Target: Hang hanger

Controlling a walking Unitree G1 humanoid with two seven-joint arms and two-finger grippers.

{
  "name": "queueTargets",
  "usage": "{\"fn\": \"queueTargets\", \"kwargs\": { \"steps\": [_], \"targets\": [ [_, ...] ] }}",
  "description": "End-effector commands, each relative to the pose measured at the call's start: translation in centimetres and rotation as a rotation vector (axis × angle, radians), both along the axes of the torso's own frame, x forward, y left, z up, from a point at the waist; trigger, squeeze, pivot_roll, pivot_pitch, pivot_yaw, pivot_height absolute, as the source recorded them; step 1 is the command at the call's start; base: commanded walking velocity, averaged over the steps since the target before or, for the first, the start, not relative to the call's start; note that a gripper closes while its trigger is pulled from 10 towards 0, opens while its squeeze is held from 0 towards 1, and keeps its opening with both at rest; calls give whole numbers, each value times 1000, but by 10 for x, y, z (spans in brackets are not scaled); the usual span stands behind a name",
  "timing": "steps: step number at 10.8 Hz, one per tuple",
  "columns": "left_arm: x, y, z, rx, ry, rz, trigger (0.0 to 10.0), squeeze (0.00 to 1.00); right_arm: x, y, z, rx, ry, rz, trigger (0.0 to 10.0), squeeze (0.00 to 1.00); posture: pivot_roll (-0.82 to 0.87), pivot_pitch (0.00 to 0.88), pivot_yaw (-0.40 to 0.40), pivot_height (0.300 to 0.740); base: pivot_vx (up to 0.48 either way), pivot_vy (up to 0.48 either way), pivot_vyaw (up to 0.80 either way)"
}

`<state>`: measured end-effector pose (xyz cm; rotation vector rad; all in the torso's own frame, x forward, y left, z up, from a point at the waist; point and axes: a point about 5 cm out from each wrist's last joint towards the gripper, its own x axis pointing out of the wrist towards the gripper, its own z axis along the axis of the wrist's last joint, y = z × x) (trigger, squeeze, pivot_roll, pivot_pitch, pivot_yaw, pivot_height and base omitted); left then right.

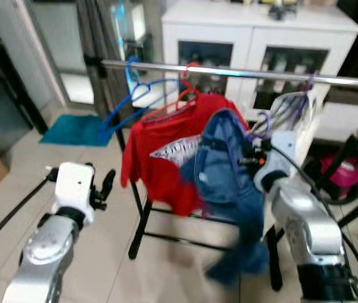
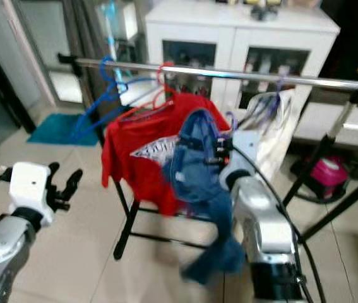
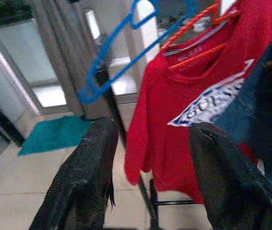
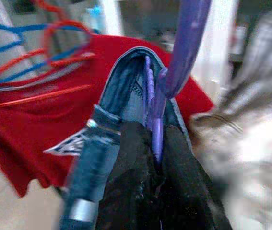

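Observation:
A purple hanger (image 4: 157,120) carries blue denim jeans (image 1: 232,183). My right gripper (image 4: 155,158) is shut on the hanger's neck, and holds it below the silver rail (image 1: 242,73) in front of me. The purple hook (image 4: 186,43) curves up past the fingers. On the rail hang a red shirt (image 1: 163,151) on a red hanger (image 1: 182,98) and an empty blue hanger (image 1: 131,101). My left gripper (image 1: 106,186) is open, low at the left, and holds nothing; its fingers (image 3: 90,177) point at the red shirt.
A pale garment on purple hangers (image 1: 292,110) hangs at the rail's right. A white cabinet (image 1: 254,44) stands behind. The rack's black legs (image 1: 139,227) spread on the tiled floor. There is a pink object (image 1: 346,173) at right, a teal mat (image 1: 71,129) at left.

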<state>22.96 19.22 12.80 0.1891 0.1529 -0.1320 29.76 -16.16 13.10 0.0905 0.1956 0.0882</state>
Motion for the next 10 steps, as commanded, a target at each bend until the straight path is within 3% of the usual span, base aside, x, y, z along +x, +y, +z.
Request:
{"fn": "queueTargets", "kwargs": {
  "steps": [1,7,10],
  "targets": [
    [0,0,0,10,1,3,10000,0,0,-8,6,-6,-29,-57,10000,0,26,0,45,740,0,0,0],
    [1,-4,-1,22,6,-12,10000,0,13,-51,12,-47,-62,-319,10000,0,24,0,48,740,0,0,0],
    [1,-5,-1,24,14,-41,10000,0,24,-73,14,-120,-76,-368,10000,0,28,0,44,740,0,0,0]
  ]
}}
